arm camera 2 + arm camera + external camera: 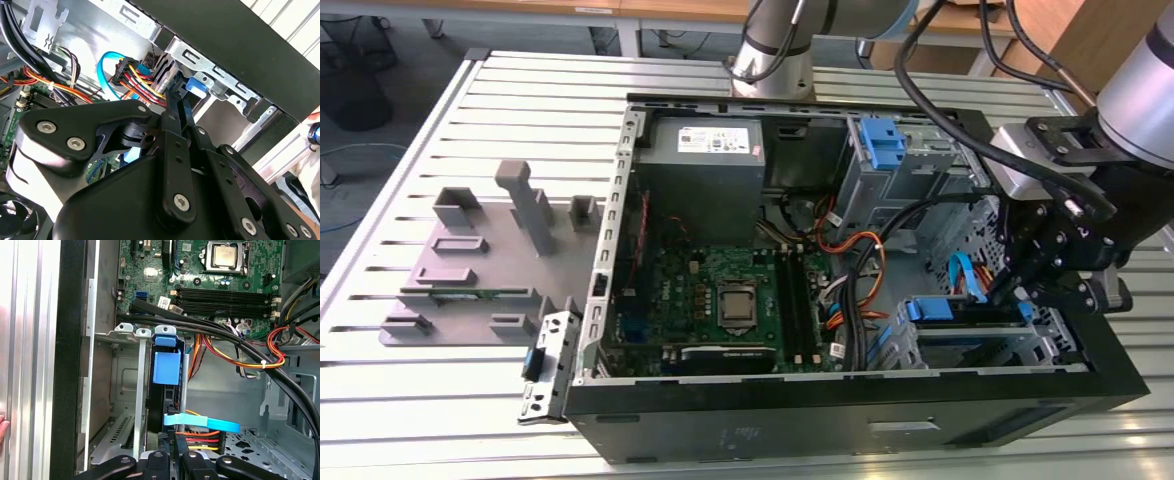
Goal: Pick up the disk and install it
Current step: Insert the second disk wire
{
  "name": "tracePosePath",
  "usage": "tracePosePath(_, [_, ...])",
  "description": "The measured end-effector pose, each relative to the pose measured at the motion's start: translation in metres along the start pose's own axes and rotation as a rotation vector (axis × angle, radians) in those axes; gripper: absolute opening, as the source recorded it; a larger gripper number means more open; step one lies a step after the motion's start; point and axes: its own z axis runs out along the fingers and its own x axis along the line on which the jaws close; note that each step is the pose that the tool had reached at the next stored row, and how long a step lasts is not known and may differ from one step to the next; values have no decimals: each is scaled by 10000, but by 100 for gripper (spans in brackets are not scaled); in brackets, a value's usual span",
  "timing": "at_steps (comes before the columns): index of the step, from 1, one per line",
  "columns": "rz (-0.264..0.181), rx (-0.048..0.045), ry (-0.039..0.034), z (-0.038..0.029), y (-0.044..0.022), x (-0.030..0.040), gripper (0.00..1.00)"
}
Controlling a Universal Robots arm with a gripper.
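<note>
While disk (162, 405) sits upright in bay, pincer (172, 460) just beside.

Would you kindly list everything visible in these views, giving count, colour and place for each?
Computer case: one, black, open on the slatted table.
Slatted table: one, silver, under everything.
Motherboard: one, green, on the case floor.
Power supply: one, grey, far corner of the case.
Disk: one, dark with blue rails, standing in the metal drive cage.
Drive cage: one, silver, by the case wall.
Fixture tray: one, grey, at the exterior view's left.
Cables: several, orange, red, yellow, black, blue.
Pincer: one, black, at the disk's edge.
</note>
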Motion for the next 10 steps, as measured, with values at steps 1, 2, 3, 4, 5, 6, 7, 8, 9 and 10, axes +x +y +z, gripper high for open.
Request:
tracePosePath(1, [1, 0, 0, 0, 1, 0, 17])
tracePosePath(2, [1, 1, 1, 0, 3, 0, 17])
tracePosePath(3, [1, 1, 1, -1, 4, 0, 17])
tracePosePath(4, [0, 2, 2, -1, 5, 0, 17])
tracePosePath(5, [0, 2, 1, -1, 5, 0, 17])
tracePosePath(6, [0, 3, 1, 0, 6, 0, 17])
tracePosePath(7, [0, 3, 2, -1, 6, 0, 17])
tracePosePath(8, [0, 5, 2, 0, 6, 0, 17])
tracePosePath(9, [0, 9, 3, 0, 6, 0, 17])
tracePosePath(10, [1, 15, 4, 2, 7, 0, 17])
